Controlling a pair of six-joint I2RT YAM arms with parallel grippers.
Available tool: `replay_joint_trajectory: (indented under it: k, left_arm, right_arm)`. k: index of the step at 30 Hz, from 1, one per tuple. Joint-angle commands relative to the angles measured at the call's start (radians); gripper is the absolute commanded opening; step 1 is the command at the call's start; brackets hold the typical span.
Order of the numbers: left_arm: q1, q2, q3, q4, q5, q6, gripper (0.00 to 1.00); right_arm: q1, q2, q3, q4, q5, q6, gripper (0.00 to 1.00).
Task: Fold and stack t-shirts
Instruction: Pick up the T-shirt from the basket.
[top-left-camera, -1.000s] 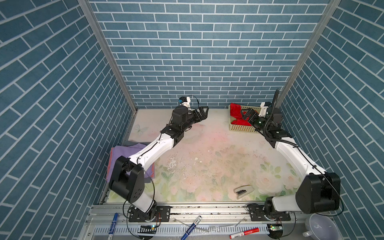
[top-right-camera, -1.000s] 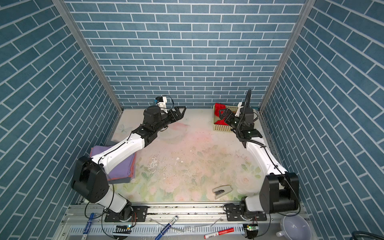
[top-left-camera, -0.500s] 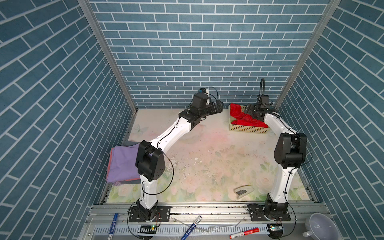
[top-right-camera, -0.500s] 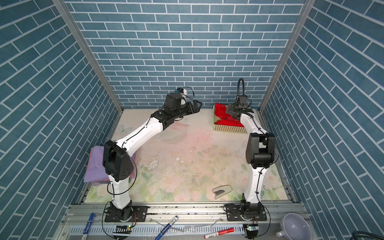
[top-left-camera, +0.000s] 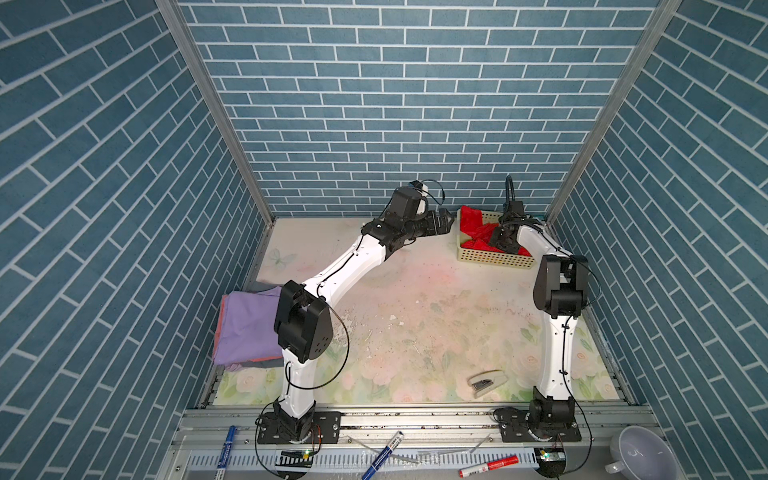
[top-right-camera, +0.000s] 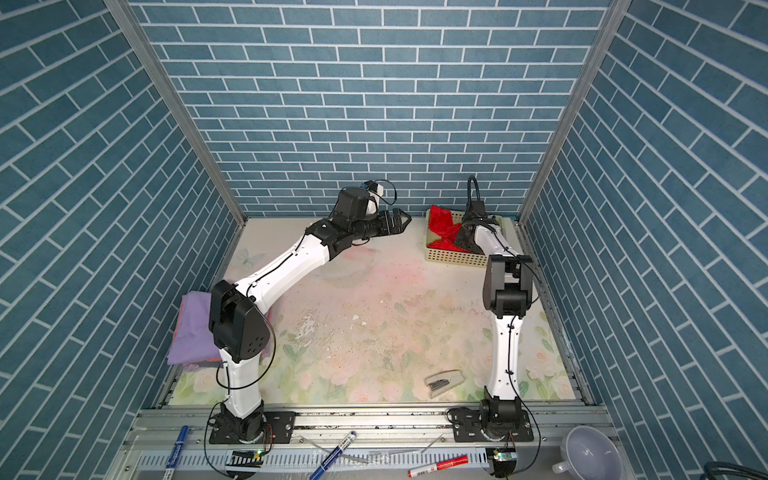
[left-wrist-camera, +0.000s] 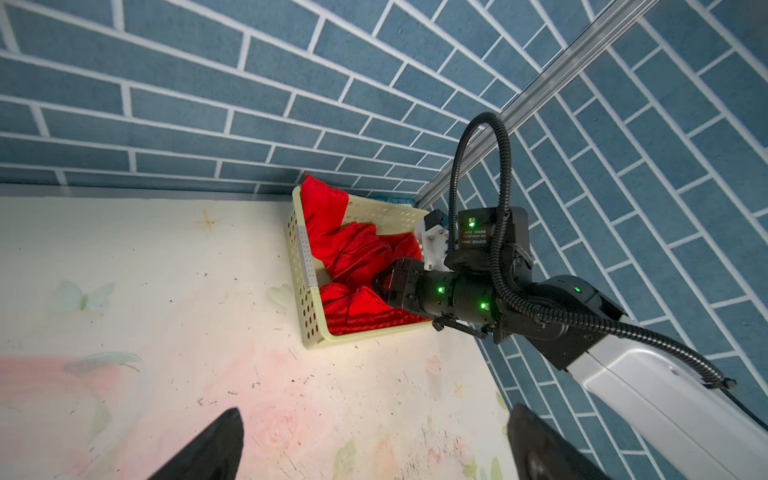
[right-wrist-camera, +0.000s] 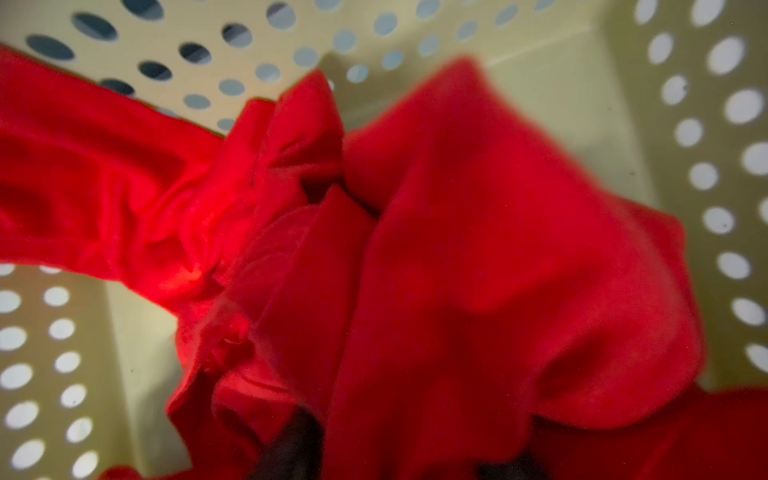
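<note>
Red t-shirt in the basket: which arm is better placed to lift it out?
Right. The right gripper sits inside the basket, buried in the red t-shirt; the left gripper hangs open outside it, above the table.

A pale perforated basket (top-left-camera: 494, 260) sits in the far right corner, a grey stapler (top-left-camera: 486, 380) nearer the front.

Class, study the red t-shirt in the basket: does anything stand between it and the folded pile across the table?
The basket wall rings the red t-shirt, and the left arm stretches across the table between it and the folded pile.
</note>
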Motion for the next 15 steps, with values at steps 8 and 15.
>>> replay_joint_trajectory:
  k: [8, 15]
  left_arm:
    - [0.044, 0.017, -0.006, -0.07, -0.03, 0.058, 0.98]
    - [0.098, -0.006, -0.014, -0.013, 0.033, 0.086, 0.97]
  right_arm:
    - [0.042, -0.227, 0.054, 0.124, -0.193, 0.014, 0.0]
    - [0.149, -0.426, 0.12, 0.224, -0.361, -0.002, 0.0]
